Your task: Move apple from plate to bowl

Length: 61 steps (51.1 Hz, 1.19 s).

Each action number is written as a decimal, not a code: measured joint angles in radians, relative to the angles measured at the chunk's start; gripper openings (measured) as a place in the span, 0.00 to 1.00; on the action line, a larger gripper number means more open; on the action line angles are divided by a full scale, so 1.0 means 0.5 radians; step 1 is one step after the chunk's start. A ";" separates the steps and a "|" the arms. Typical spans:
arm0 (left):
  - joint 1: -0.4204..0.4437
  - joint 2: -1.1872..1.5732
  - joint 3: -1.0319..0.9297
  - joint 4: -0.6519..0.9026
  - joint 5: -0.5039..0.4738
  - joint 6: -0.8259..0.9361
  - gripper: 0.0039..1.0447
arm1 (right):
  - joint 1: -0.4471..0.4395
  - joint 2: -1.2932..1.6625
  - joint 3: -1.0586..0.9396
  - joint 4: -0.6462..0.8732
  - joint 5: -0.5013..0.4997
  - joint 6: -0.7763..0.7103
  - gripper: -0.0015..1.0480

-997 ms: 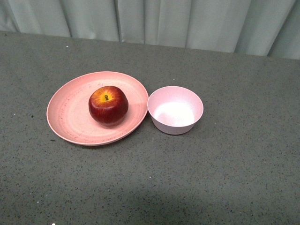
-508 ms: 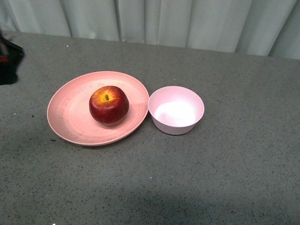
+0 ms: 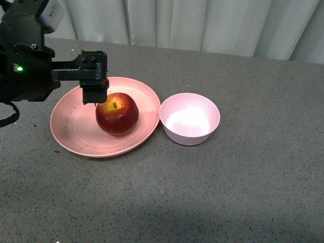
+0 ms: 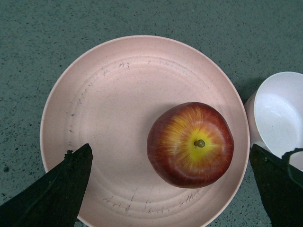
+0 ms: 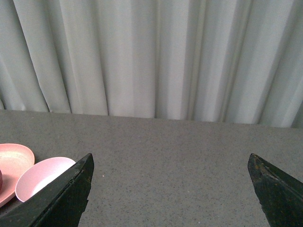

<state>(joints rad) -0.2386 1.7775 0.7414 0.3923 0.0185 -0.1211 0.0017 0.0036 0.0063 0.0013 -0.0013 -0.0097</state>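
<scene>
Left gripper (image 3: pixel 94 96) spread wide over apple (image 3: pixel 117 114) on plate (image 3: pixel 71 126), gripping nothing. Right gripper (image 5: pixel 170 189) spread, empty.

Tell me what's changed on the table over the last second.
The left arm swung in from the left; its end effector now hangs open above the apple, gripping nothing. A second ago only the arm's tip was in view. The apple stays on the plate, and the bowl beside it stays empty; none of them shifted.
</scene>
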 joint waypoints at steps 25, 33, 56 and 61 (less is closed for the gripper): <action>-0.056 0.309 0.262 -0.201 0.159 0.056 0.94 | 0.000 0.000 0.000 0.000 0.000 0.000 0.91; -0.066 0.377 0.320 -0.209 0.165 0.052 0.94 | 0.000 0.000 0.000 0.000 0.000 0.000 0.91; -0.085 0.514 0.379 -0.224 0.113 0.082 0.94 | 0.000 0.000 0.000 0.000 0.000 0.000 0.91; -0.091 0.515 0.378 -0.208 0.106 0.078 0.94 | 0.000 0.000 0.000 0.000 0.000 0.000 0.91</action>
<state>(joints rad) -0.2840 2.0350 0.9306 0.2882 0.0715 -0.0822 0.0017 0.0036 0.0063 0.0013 -0.0013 -0.0097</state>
